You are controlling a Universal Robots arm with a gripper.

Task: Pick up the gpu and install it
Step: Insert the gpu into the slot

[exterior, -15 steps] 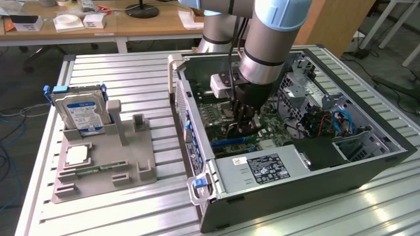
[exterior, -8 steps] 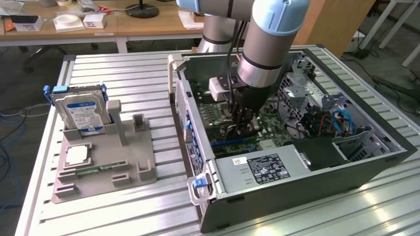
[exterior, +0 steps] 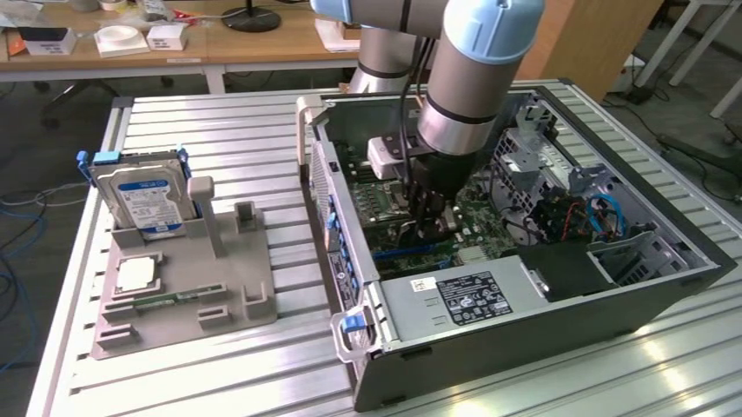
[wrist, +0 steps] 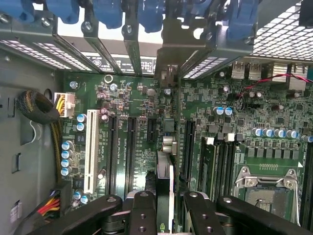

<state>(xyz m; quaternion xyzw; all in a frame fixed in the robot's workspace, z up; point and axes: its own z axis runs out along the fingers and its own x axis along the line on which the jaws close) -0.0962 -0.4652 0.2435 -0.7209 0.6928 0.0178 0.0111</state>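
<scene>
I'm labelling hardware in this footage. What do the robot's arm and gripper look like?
The arm is a thick silver-grey metal tube with pale blue joint caps. A black cable runs down beside it to a white box at the wrist. The gripper is black; its fingers are matte black linkage bars with round pivot screws.

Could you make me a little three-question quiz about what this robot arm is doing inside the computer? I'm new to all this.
1. True or false: the gripper is inside the open computer case, above the motherboard.
2. What does the gripper hold? A) the hard drive B) the gpu C) a memory stick
3. Where is the hard drive now?

Key:
1. True.
2. B: the gpu sits edge-on between its fingers, its bracket toward the case's rear slots.
3. Upright in the grey holder on the table, at the exterior view's left of the case.
</scene>
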